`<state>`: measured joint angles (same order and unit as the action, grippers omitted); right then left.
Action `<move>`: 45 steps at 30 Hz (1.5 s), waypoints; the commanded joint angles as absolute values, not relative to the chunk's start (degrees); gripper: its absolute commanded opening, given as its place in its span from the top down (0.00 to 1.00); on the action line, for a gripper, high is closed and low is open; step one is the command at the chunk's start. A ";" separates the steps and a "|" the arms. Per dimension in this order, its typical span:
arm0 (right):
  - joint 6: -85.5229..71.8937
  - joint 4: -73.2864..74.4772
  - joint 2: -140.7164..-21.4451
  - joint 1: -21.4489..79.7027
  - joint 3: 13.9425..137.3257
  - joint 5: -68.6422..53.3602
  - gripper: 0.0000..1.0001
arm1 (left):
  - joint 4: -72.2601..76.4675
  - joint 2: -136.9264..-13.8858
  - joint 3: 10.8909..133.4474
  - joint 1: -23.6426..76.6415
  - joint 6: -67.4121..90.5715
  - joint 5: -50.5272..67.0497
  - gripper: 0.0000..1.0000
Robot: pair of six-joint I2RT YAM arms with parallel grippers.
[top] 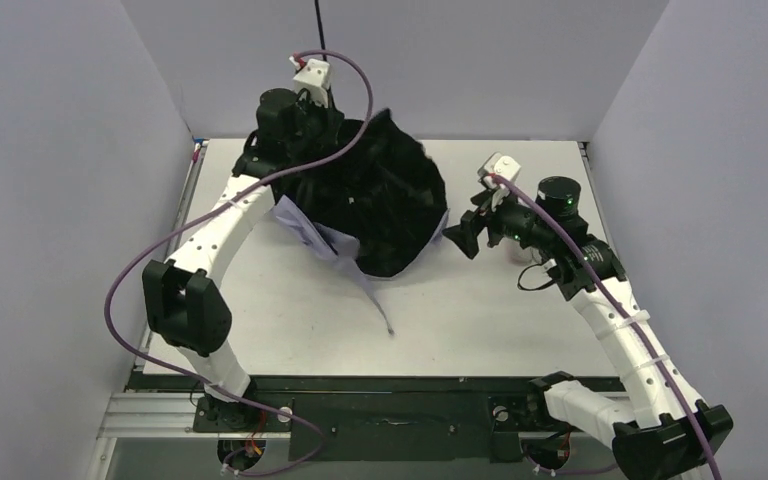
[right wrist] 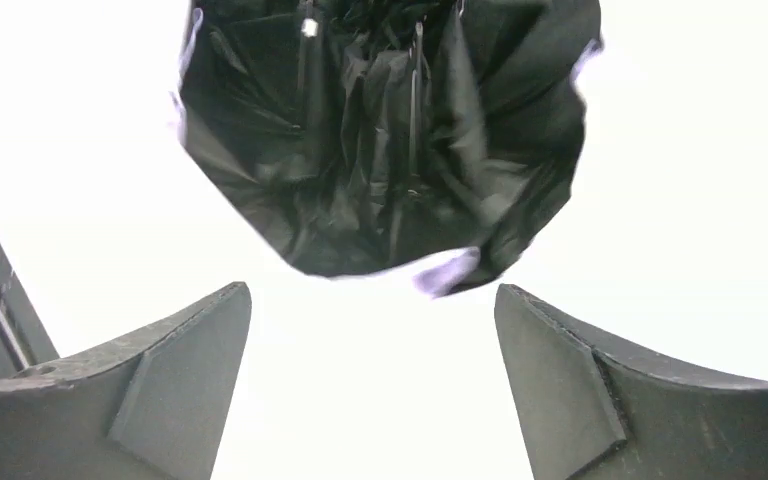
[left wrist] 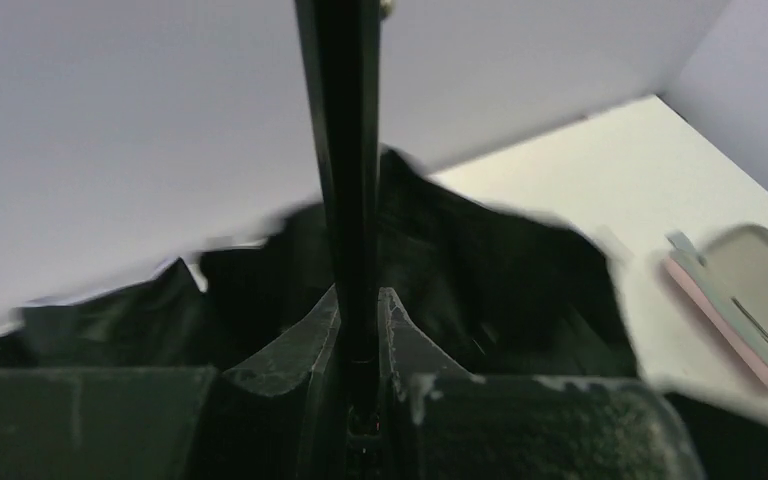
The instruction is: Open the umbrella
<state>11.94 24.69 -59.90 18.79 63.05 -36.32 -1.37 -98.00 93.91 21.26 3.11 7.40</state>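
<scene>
My left gripper (left wrist: 360,305) is clamped on the umbrella (top: 385,200), its two fingers pressed together around the thin black shaft (left wrist: 338,130), which runs straight up out of my grip in the left wrist view. The umbrella is held up above the surface, just left of centre toward the back, partly spread and tipped on its side. From above I see mostly the crumpled black underside of the canopy (right wrist: 380,150), turned toward my right arm. Pale lilac outer fabric (top: 305,228) shows along the umbrella's edge nearest my left arm. A narrow lilac strip (top: 378,300) trails from the umbrella's lower edge toward the arm bases. The canopy is not stretched taut: its folds hang loose, and thin ribs show among them in the right wrist view. My right gripper (right wrist: 372,295) is spread wide with nothing between its fingers. It is held just beside the umbrella's right rim and pointed at the black underside. From above I cannot tell whether a fingertip touches the fabric. To the right of the umbrella's canopy in the left wrist view, a pale pinkish oblong sleeve (left wrist: 745,290) lies flat on the surface, apart from the canopy.
</scene>
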 commanded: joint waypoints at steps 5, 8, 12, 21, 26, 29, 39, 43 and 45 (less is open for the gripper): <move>0.29 18.23 -59.32 10.50 64.00 -32.64 0.15 | 0.28 -87.21 90.19 34.00 8.43 19.47 1.00; 1.40 19.49 -58.27 9.00 64.30 -31.50 0.16 | -8.50 -94.83 100.57 21.22 8.33 23.43 1.00; 1.66 20.21 -59.06 8.44 65.59 -30.86 0.16 | -17.51 -90.74 96.49 29.02 -2.26 46.19 1.00; 0.50 19.37 -62.04 12.66 68.58 -32.68 0.17 | -16.04 -85.37 88.96 30.74 -12.18 58.00 1.00; 1.10 18.93 -64.10 18.36 69.03 -32.95 0.17 | -16.31 -83.46 87.20 32.92 -14.63 60.73 1.00; 2.51 18.71 -66.06 21.97 69.44 -33.47 0.16 | -20.61 -82.94 87.25 34.59 -18.11 60.96 1.00; -2.80 16.30 -74.49 24.11 72.46 -36.46 0.13 | -21.65 -82.18 86.92 36.56 -20.50 58.93 1.00; -2.37 15.55 -76.89 24.65 73.01 -36.67 0.14 | -21.23 -82.31 86.86 36.88 -20.63 58.20 1.00; -1.53 15.52 -78.53 24.64 73.84 -35.88 0.14 | -21.00 -82.39 86.84 37.16 -20.56 57.99 1.00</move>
